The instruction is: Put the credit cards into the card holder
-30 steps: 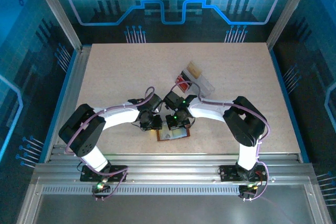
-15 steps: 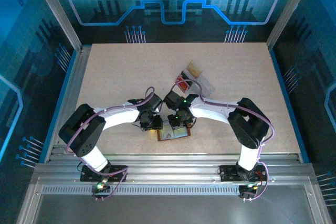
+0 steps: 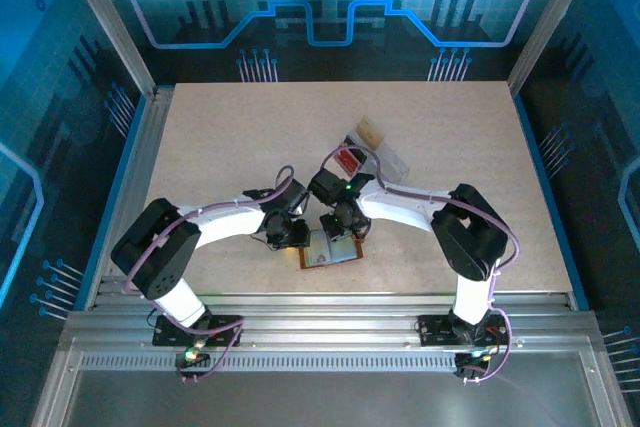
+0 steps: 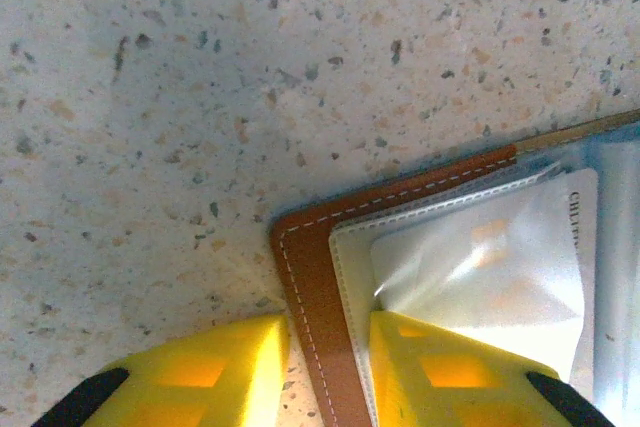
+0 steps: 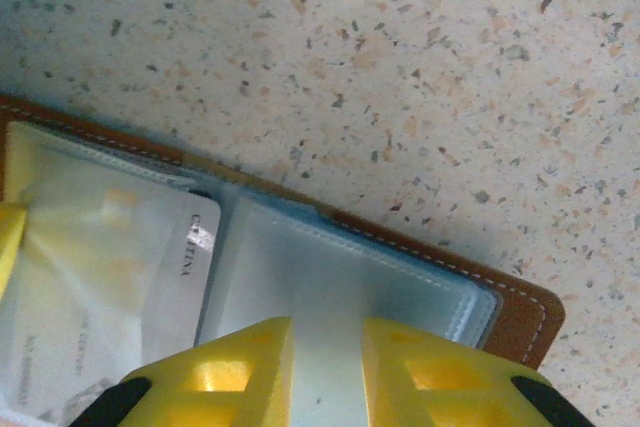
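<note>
Looking at the card holder [image 3: 318, 258] first: it lies opened flat on the table [image 3: 220, 147], close to the near edge and about midway between left and right, with its pale clear pockets facing up. A credit card [image 5: 150, 277] sits in the left pocket. Its face reads pale, with a line of dark lettering along one edge, though the glare off the sleeve is strong enough that I would not swear to its colour.

My left gripper [image 4: 325, 332] is down at the holder's left corner. One yellow finger [image 4: 210, 367] is on the table side of the stitched brown border and the other is over the pale pocket. The jaws stand narrow with the border between them, and I cannot tell whether they pinch it or only rest there.

My right gripper [image 5: 327, 332] hangs over the right pocket. Its jaws are a little apart with nothing gripped, and the pale sleeve shows through the gap.

Farther back and to the right lies a clear tray [image 3: 392, 157], well apart from the holder. It has a red card [image 3: 348, 159] at its near-left end and a tan card [image 3: 370, 132] at its far end.
</note>
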`<action>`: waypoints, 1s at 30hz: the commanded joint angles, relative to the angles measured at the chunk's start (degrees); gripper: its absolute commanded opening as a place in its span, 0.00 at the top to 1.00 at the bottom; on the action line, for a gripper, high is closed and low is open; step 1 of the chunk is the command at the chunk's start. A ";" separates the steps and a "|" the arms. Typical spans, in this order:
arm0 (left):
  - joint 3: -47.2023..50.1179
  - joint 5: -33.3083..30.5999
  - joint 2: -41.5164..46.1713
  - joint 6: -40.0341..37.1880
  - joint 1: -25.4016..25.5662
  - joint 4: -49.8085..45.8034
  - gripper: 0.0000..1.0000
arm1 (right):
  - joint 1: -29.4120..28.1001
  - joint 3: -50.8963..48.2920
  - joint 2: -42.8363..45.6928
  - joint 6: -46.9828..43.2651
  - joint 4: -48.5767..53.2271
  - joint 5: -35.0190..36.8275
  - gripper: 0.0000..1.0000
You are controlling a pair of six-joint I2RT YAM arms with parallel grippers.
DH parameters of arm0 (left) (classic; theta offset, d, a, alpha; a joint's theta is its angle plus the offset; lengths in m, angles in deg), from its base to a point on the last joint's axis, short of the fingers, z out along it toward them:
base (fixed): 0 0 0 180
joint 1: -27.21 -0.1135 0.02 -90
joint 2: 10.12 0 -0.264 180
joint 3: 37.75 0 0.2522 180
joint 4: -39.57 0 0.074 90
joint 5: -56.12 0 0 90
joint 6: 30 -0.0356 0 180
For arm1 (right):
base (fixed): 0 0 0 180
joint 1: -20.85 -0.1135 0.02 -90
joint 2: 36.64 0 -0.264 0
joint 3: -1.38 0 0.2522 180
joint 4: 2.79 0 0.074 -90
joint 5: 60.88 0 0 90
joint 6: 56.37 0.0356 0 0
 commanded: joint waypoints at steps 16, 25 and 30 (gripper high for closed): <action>4.56 3.28 -6.16 1.80 2.04 5.26 0.72 | -3.44 -9.07 -6.42 5.85 -6.83 -3.30 0.82; 5.18 3.45 -6.70 2.48 2.01 6.24 0.72 | -2.30 -5.13 -1.10 3.49 -3.79 -2.57 1.00; 6.08 5.19 -6.35 5.05 2.39 9.07 0.75 | -0.96 -1.87 0.91 2.71 -3.27 -6.43 1.00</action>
